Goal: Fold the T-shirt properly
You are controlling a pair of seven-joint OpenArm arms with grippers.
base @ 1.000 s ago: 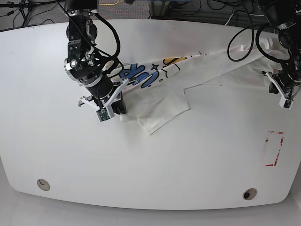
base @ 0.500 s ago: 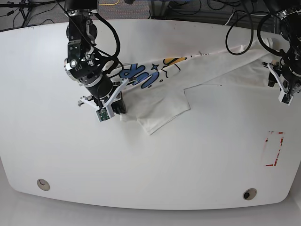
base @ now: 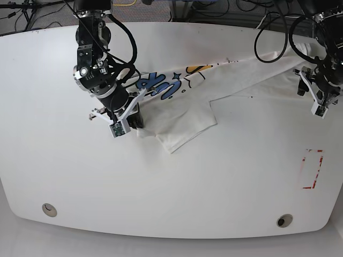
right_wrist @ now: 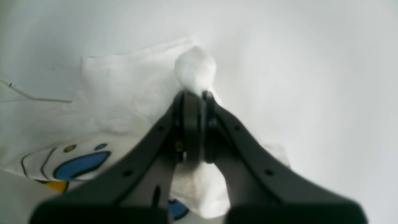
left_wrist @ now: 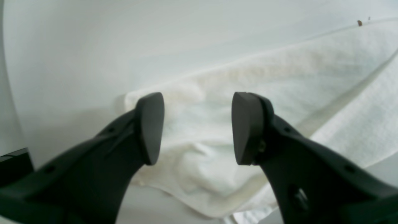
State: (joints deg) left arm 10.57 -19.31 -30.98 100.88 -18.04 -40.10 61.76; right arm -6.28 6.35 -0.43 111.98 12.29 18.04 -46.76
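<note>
The white T-shirt (base: 236,80) lies stretched in a long band from the table's middle left to the back right, blue and yellow letters (base: 161,85) showing near its left end. My right gripper (base: 136,122) is shut on a bunched corner of the T-shirt (right_wrist: 124,93) at the left; in the right wrist view a knob of cloth pokes out past the gripper (right_wrist: 196,96). My left gripper (base: 314,92) hovers over the shirt's right end. In the left wrist view the gripper (left_wrist: 197,127) is open with nothing between its fingers, rumpled T-shirt cloth (left_wrist: 279,81) lying below.
A red tape rectangle (base: 312,168) marks the white table (base: 177,193) at the right front. Two round holes (base: 49,209) (base: 284,220) sit near the front edge. Black cables (base: 268,48) hang from the right-hand arm at the back.
My left gripper has opened, let go of the shirt's right end and moved up and back. The right gripper has stayed put, shut on the cloth.
</note>
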